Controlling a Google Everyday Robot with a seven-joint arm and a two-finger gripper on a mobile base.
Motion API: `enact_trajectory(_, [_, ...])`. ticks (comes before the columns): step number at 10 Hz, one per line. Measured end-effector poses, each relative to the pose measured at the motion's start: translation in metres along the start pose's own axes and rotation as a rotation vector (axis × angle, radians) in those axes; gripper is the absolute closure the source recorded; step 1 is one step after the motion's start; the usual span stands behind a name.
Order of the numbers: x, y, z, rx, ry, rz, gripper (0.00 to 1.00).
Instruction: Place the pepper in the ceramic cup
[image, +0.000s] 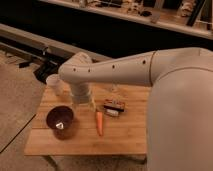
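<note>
On the table (131, 136), the cup (55, 84) stands at the far left corner. The bowl (61, 121) sits nearer, at the left. The pepper (99, 122) lies right of the bowl, mid-table, apart from it. The block (113, 106) lies just beyond the pepper, to its right. The arm (115, 70) reaches in from the right; its gripper (86, 103) hangs between cup and block, behind the pepper.

The pepper (99, 122), slender, tapered and orange, lies flat near the middle of the wooden tabletop (125, 137), its length running front to back. The ceramic cup (55, 84), small, pale and upright, stands at the far left corner, well apart from the pepper. The gripper (86, 103) hangs near the pepper's far end.
</note>
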Motion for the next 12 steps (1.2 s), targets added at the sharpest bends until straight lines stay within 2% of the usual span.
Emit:
enact_trajectory(1, [-0.001, 0.001, 0.0, -0.002, -0.002, -0.001, 0.35])
enact_trajectory(3, [-0.011, -0.002, 0.019, 0.002, 0.003, -0.006, 0.35])
enact_trajectory(5, [-0.027, -0.007, 0.055, 0.004, 0.019, -0.013, 0.35])
enact_trajectory(7, [-0.043, -0.023, 0.097, 0.013, 0.051, -0.003, 0.35])
enact_trajectory(9, [-0.051, -0.034, 0.123, -0.006, 0.079, 0.006, 0.35])
enact_trajectory(12, [-0.054, -0.041, 0.145, -0.039, 0.097, 0.008, 0.35])
